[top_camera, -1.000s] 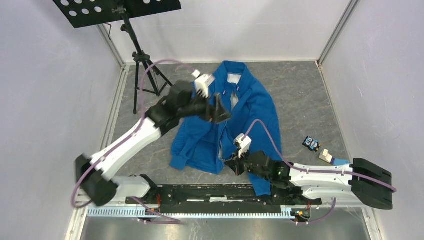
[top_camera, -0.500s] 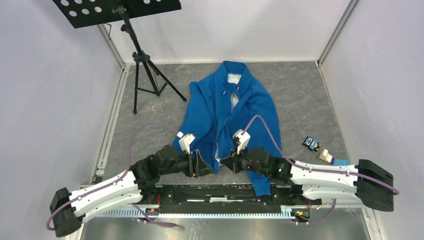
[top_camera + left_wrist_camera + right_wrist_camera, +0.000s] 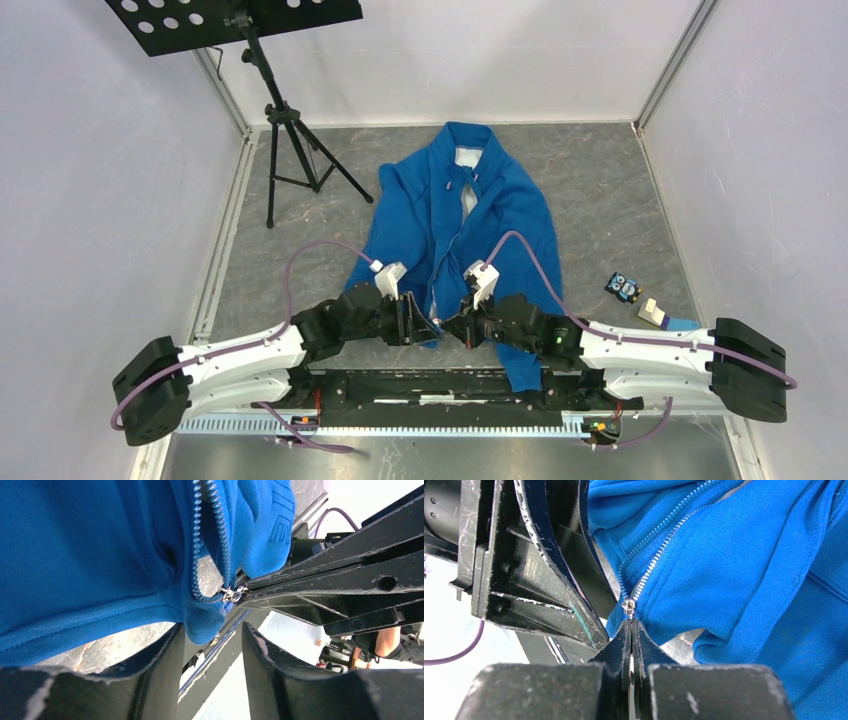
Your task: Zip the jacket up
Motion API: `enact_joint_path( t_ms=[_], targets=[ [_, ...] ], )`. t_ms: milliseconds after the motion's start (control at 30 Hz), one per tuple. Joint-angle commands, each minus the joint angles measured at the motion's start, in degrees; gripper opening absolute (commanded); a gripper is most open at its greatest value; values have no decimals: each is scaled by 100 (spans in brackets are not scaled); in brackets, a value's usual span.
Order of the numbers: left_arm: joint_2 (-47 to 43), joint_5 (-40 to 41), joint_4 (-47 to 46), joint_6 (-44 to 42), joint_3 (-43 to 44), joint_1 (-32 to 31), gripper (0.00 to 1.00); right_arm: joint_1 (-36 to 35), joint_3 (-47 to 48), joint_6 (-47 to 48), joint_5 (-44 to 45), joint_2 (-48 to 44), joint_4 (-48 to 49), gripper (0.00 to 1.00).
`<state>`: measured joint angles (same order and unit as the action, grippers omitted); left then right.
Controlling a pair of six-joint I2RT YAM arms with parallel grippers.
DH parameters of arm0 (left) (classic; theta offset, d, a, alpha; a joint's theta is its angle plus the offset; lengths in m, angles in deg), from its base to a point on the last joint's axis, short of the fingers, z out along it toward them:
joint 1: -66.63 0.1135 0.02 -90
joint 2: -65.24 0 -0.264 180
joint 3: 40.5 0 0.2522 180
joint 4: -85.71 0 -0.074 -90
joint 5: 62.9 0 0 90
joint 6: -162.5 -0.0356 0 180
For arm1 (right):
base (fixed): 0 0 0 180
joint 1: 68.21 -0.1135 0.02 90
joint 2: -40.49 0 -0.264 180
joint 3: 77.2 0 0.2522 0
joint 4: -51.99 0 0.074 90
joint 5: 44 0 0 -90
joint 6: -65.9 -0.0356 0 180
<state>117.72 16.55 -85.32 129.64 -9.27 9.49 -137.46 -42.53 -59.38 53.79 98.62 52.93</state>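
Note:
The bright blue jacket (image 3: pixel 500 215) lies flat on the table, collar at the far end and front partly open. My right gripper (image 3: pixel 455 327) is at the bottom hem, shut on the metal zipper slider (image 3: pixel 628 605), which sits at the base of the two tooth rows. My left gripper (image 3: pixel 422 325) is open just left of it. In the left wrist view its fingers (image 3: pixel 165 655) straddle the hem corner (image 3: pixel 205 627) below the slider (image 3: pixel 230 594). The right gripper's fingers (image 3: pixel 325 582) come in from the right. The jacket (image 3: pixel 734 565) fills the upper right part of the right wrist view.
A black music stand (image 3: pixel 270 100) stands at the far left. A small toy (image 3: pixel 623 287) and a tan block (image 3: pixel 654 313) lie at the right. White walls enclose the table. The black base rail (image 3: pixel 430 385) runs along the near edge.
My left arm swung from the jacket's upper chest down to the bottom hem, then shifted right until it sits next to the right gripper. The right gripper stayed at the zipper base.

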Motion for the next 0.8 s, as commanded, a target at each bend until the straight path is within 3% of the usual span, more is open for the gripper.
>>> enact_joint_path(
  t_ms=[0,100,200,367,467,567,600,767],
  targets=[
    [120,30,-470,-91,278,-32,56,9,203,-8,-33,-46,91,0],
    [302,-63,-564,-167,309,-33,56,9,203,15,-52,-56,93,0],
    [504,-158,-710,-177,303,-33,49,9,234,42,-49,-60,52,0],
    [512,-166,-583,-339,278,-33,25,9,327,238,12,-34,-154,0],
    [439,-139,188,-682,479,-29,4,9,435,1225,-174,43,-402,0],
    [411,-280,1149,-1138,744,-34,2,13,820,2732,-249,303,-1206,0],
    [442,-410,1729,-1422,917,-32,2,4,1134,3713,145,488,-1814,0],
    [699,-1006,1940,-1629,999,-28,2,-603,1548,5025,1586,561,-1956,0]
  ],
)
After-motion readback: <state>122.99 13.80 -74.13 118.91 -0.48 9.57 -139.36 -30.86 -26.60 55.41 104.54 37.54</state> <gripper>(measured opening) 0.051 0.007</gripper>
